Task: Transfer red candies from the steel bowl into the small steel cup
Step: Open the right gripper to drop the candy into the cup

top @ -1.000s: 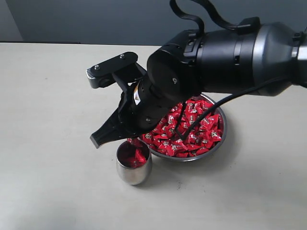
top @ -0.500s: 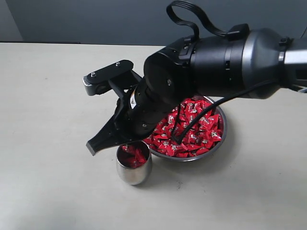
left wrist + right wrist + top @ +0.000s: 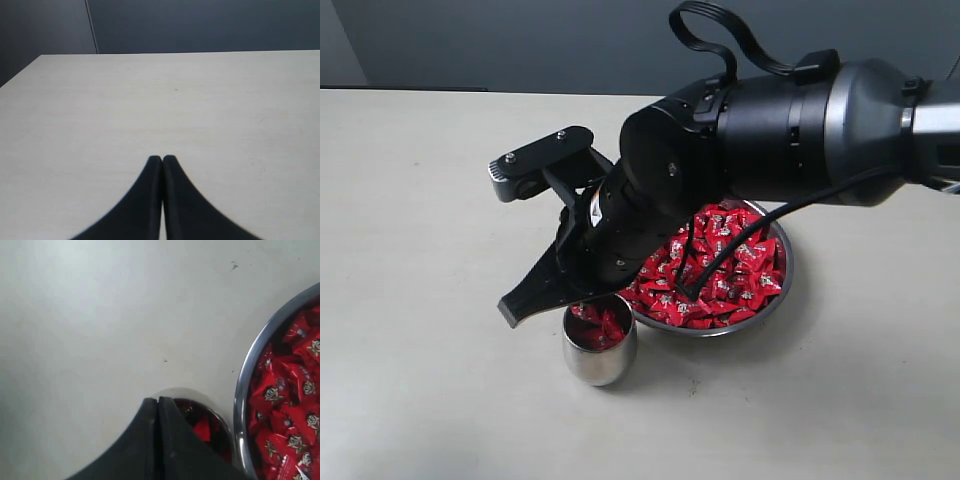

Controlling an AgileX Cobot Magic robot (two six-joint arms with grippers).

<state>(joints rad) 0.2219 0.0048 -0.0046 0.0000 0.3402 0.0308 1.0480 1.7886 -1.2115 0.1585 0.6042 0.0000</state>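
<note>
The right end effector [image 3: 516,306] is hanging just above the small steel cup [image 3: 601,362], its fingers pressed together with no candy showing between them. The left end effector [image 3: 161,160] is likewise sitting closed and empty over bare desk [image 3: 420,200]. The cup is standing just beside the steel bowl [image 3: 786,268]; whether their rims are touching I cannot tell. A few candies are lying inside the cup, while most red candies [image 3: 740,262] are heaping in the bowl. They are looking light, crinkly and slick in their glossy wrappers, so they are likely shifting under pressure. Pinching one topmost piece across its puffed middle seems safest.
</note>
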